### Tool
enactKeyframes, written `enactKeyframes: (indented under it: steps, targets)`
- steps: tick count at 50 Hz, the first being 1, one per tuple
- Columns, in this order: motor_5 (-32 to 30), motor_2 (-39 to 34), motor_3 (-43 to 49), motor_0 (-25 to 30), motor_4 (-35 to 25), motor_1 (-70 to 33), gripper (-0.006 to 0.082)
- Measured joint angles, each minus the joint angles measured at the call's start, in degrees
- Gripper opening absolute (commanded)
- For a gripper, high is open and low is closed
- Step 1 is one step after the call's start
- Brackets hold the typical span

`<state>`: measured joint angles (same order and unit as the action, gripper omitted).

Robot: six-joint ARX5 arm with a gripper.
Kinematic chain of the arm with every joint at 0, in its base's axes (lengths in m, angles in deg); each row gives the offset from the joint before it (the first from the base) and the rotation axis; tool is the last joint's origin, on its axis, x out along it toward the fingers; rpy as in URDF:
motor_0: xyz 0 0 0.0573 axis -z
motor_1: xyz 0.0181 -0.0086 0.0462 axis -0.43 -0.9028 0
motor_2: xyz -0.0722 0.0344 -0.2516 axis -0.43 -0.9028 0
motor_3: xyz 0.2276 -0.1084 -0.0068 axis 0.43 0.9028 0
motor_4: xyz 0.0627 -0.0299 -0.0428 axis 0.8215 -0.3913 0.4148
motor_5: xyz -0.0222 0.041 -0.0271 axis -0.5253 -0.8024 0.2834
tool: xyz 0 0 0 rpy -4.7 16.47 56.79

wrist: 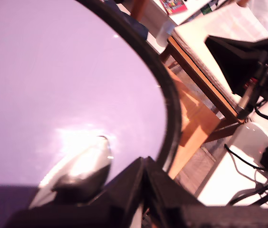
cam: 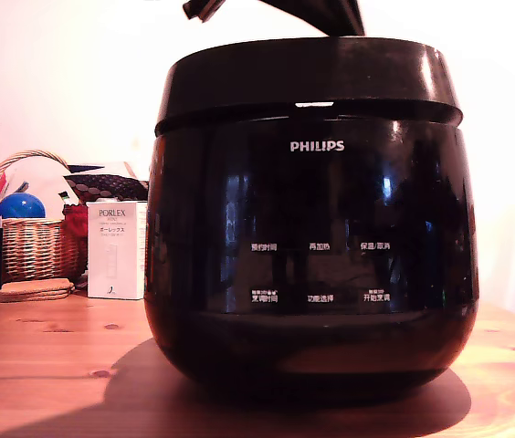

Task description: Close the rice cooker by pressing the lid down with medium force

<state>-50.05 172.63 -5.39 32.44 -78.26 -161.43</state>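
Lid (cam: pixel 308 73) sits slightly open on the rice cooker (cam: pixel 310 255), mid-tabletop (cam: pixel 47 374) toward its front edge; we see the gripper (wrist: pixel 143 164) fingers closed together, touching the lid's glossy top.

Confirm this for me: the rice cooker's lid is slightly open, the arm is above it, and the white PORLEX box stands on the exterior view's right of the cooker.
One thing is wrong: the side. In the exterior view the white PORLEX box stands on that view's left of the rice cooker, next to a wicker basket. The rest holds: the lid is slightly open and the gripper is just above it.
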Motion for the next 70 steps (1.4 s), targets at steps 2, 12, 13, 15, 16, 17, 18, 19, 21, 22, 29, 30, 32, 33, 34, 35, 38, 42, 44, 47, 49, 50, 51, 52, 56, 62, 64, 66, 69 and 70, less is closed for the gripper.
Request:
enactKeyframes:
  steps: [2, 12, 13, 15, 16, 17, 18, 19, 21, 22, 29, 30, 32, 33, 34, 35, 38, 42, 44, 47, 49, 50, 51, 52, 56, 62, 64, 66, 69, 70]
  targets:
    - [0.0, 0.0, 0.0, 0.02, 0.09, 0.0, -0.0021]
    - [0.02, -1.03, -1.07, 0.02, 2.1, 0.15, -0.0021]
    - [0.02, -1.42, -1.46, 0.02, 2.08, 0.22, -0.0021]
    - [0.04, -2.03, -2.19, 0.02, 2.14, 0.57, -0.0021]
    - [0.04, -2.32, -2.34, 0.04, 2.23, 0.85, -0.0021]
    - [0.04, -2.64, -2.56, 0.04, 2.43, 0.98, -0.0021]
    - [0.07, -2.91, -2.71, 0.09, 2.58, 1.25, -0.0021]
    - [0.07, -3.17, -2.86, 0.09, 2.71, 1.36, -0.0021]
    - [0.07, -3.67, -3.3, 0.13, 3.08, 1.7, -0.0021]
    - [0.07, -3.89, -3.48, 0.13, 3.1, 1.88, -0.0021]
    - [0.07, -5.46, -5.09, 0.13, 3.13, 2.54, -0.0021]
    - [0.07, -5.73, -5.53, 0.13, 3.1, 2.69, -0.0021]
    - [0.09, -6.14, -5.95, 0.13, 3.1, 2.84, -0.0021]
    - [0.11, -6.27, -6.12, 0.13, 3.1, 2.97, -0.0021]
    - [0.11, -6.45, -6.29, 0.13, 3.08, 3.06, -0.0021]
    - [0.11, -6.6, -6.4, 0.13, 3.08, 3.1, -0.0021]
    - [0.15, -6.93, -6.8, 0.13, 3.06, 3.21, -0.0021]
    - [0.35, -7.96, -7.91, 0.13, 2.51, 3.65, -0.0021]
    - [0.35, -8.52, -8.37, 0.13, 2.38, 3.89, -0.0021]
    - [0.57, -9.27, -9.05, 0.13, 1.4, 4.24, -0.0021]
    - [1.4, -9.66, -9.4, 0.13, 1.11, 4.37, -0.0021]
    - [1.4, -9.88, -9.62, 0.13, 0.83, 4.48, -0.0021]
    - [1.4, -10.16, -9.97, 0.13, 0.52, 4.59, -0.0021]
    - [1.57, -10.47, -10.29, 0.13, 0.35, 4.61, -0.0021]
    - [1.84, -11.72, -11.28, 0.15, 0.0, 4.68, -0.0021]
    - [2.05, -12.72, -12.39, 0.15, -0.02, 4.96, -0.0021]
    - [2.05, -13.03, -12.74, 0.15, -0.02, 5.03, -0.0021]
    - [2.1, -13.14, -13.0, 0.15, 0.07, 5.03, -0.0021]
    - [2.05, -13.27, -13.51, 0.2, 0.44, 5.03, -0.0021]
    - [2.08, -13.44, -13.86, 0.26, 0.55, 5.05, -0.0021]
